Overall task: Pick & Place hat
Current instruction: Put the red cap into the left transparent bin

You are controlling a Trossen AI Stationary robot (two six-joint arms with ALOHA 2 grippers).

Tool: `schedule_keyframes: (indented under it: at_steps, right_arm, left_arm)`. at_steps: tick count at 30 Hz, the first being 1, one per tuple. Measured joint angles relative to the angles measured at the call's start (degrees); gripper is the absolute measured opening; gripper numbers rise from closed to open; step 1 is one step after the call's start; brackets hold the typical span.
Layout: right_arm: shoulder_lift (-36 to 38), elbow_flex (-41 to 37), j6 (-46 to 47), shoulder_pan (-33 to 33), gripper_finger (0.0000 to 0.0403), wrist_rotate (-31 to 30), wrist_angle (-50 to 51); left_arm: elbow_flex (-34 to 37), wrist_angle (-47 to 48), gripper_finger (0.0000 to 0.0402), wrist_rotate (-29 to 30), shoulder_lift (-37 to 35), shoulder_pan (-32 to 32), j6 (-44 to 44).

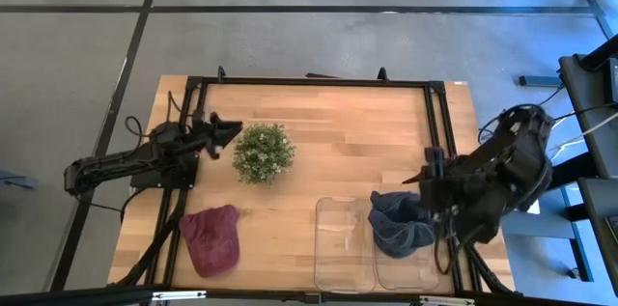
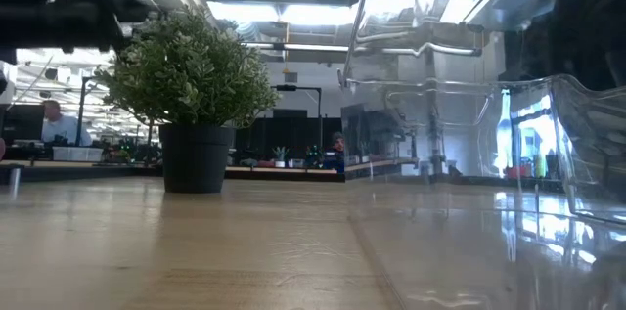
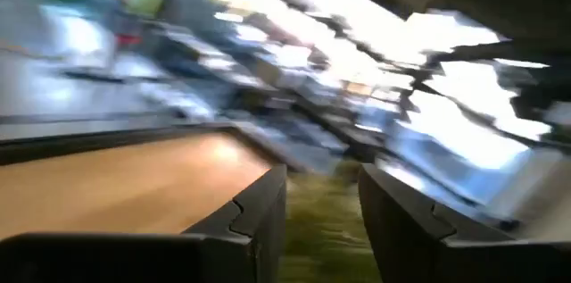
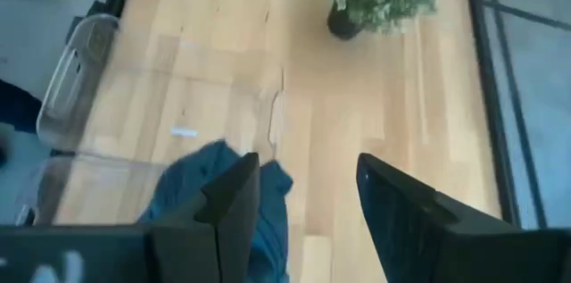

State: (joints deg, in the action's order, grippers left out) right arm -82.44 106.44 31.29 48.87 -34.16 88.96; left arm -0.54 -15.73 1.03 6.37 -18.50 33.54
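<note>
A blue hat [image 1: 398,224] lies crumpled in the right compartment of a clear bin [image 1: 338,248]. In the right wrist view the blue hat [image 4: 214,198] shows below one finger. My right gripper [image 1: 425,187] [image 4: 308,207] hangs open high above the hat's far edge. A maroon hat [image 1: 212,238] lies flat on the table near its near-left corner. My left gripper [image 1: 226,134] [image 3: 323,220] is open and level, pointing at a small potted plant [image 1: 263,153] close on its right.
The potted plant [image 2: 196,85] stands upright left of the table's middle. The clear bin [image 2: 469,105] has two compartments and sits at the near edge; its left compartment holds nothing. A black frame [image 1: 309,82] borders the table [image 1: 338,132]. Bare wood lies between plant and bin.
</note>
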Motion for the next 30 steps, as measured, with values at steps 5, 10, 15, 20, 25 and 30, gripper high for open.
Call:
schedule_keyframes:
  at_steps: [5, 10, 15, 20, 25, 30]
  right_arm:
    - [8.96, -12.97, -1.94, -5.04, 0.0190, 1.50, -10.20]
    - [17.71, -25.07, -10.23, -15.73, 0.0190, 8.53, -29.53]
    - [21.99, -30.80, -15.17, -23.06, 0.0190, 14.58, -42.72]
    - [22.33, -32.50, -15.09, -24.82, 0.0190, 14.90, -44.18]
    - [21.35, -32.90, -15.17, -24.82, 0.0190, 14.87, -44.32]
    - [19.90, -32.90, -18.15, -24.84, 0.0190, 14.83, -44.75]
  left_arm:
    - [-1.47, -3.36, 0.0136, -14.04, 1.65, 1.39, 2.54]
    - [-9.13, 2.67, 0.0136, -16.31, 7.74, 6.72, 2.65]
    - [-23.63, 22.85, 0.0136, -16.03, 18.36, 16.79, 8.80]
    - [-34.67, 40.93, 0.0136, -9.79, 30.25, 31.25, 21.57]
    - [-36.48, 45.13, 0.0136, -0.25, 37.84, 47.42, 39.28]
    - [-36.39, 57.68, 0.0136, 9.64, 40.15, 62.35, 63.40]
